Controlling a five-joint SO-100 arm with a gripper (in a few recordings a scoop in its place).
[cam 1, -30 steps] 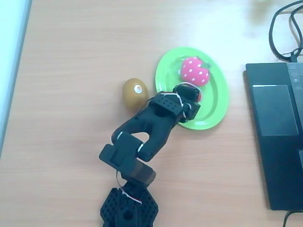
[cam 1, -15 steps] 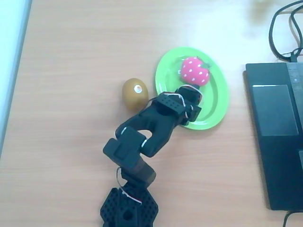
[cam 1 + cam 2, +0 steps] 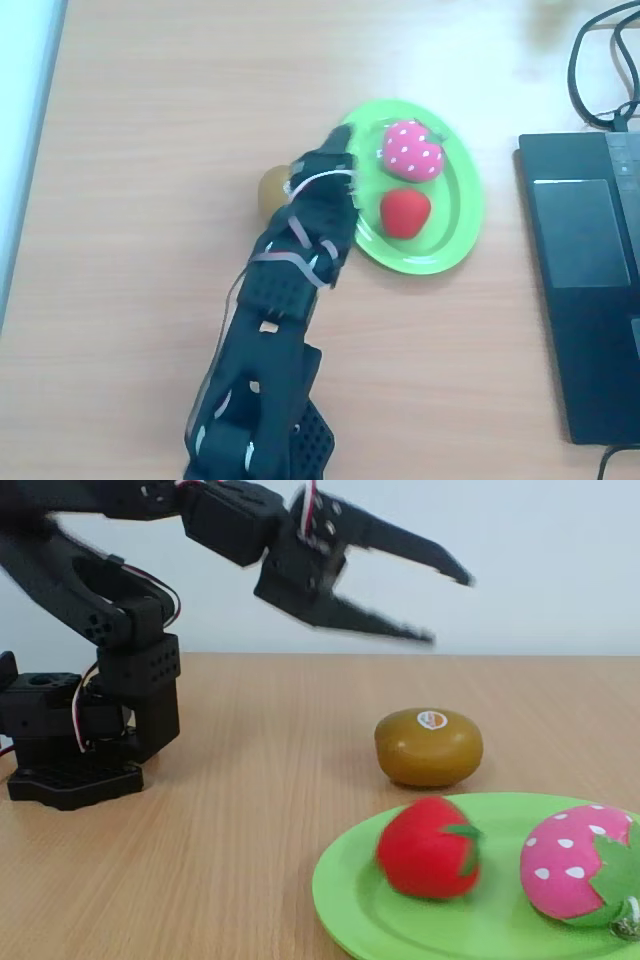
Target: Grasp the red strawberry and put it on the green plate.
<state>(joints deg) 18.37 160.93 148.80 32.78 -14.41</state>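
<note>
The red strawberry point(image 3: 405, 212) lies on the green plate point(image 3: 462, 225), on the half nearer the arm in the overhead view, just beside the pink spotted strawberry point(image 3: 412, 150) and apart from it by a narrow gap. In the fixed view it rests on its side, green top pointing toward the pink one, well inside the rim. The gripper point(image 3: 440, 608) hangs high above the surface with its jaws partly open and nothing between them; from above it sits over the plate's left edge, partly covering the brown kiwi point(image 3: 429, 746) that stands on the surface just off the plate.

Judged from this, the placing looks done and the step in hand is the retreat. To do it well, the arm should keep its height while it draws back toward its base, so the lower finger passes clear over the kiwi and the rim of the plate. The jaws are best left apart until the gripper is away from the fruit. A slow, straight pull suits; a sideways sweep at low height could nudge the light plate or roll the strawberry off.
</note>
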